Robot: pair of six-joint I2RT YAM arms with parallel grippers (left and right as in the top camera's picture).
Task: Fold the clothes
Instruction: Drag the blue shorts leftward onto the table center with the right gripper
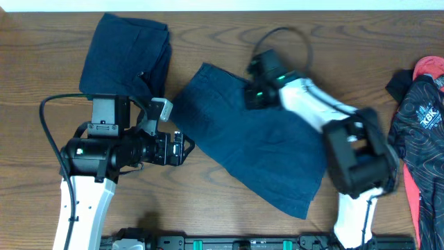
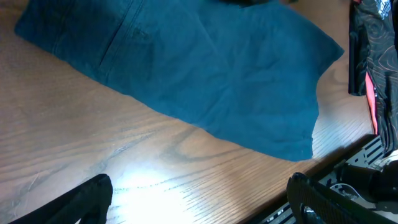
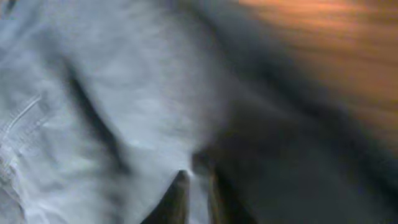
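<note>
One of the clothes, a navy-blue garment [image 1: 257, 149], lies spread flat and slanted across the middle of the table. Another, a folded navy bundle [image 1: 125, 55], rests at the back left. My left gripper [image 1: 182, 148] hovers just left of the spread garment's near-left edge. It is open, and the left wrist view [image 2: 199, 186] shows bare wood between its fingers and the garment [image 2: 205, 68] ahead. My right gripper [image 1: 251, 96] is down on the garment's far part. The right wrist view is blurred: its fingers [image 3: 198, 177] stand a slim gap apart over the cloth [image 3: 93, 81].
A black garment with red and white print [image 1: 420, 132] lies heaped at the table's right edge and also shows in the left wrist view [image 2: 373, 50]. A black equipment rail [image 1: 243, 243] runs along the front edge. A cable [image 1: 284, 35] loops above the right arm.
</note>
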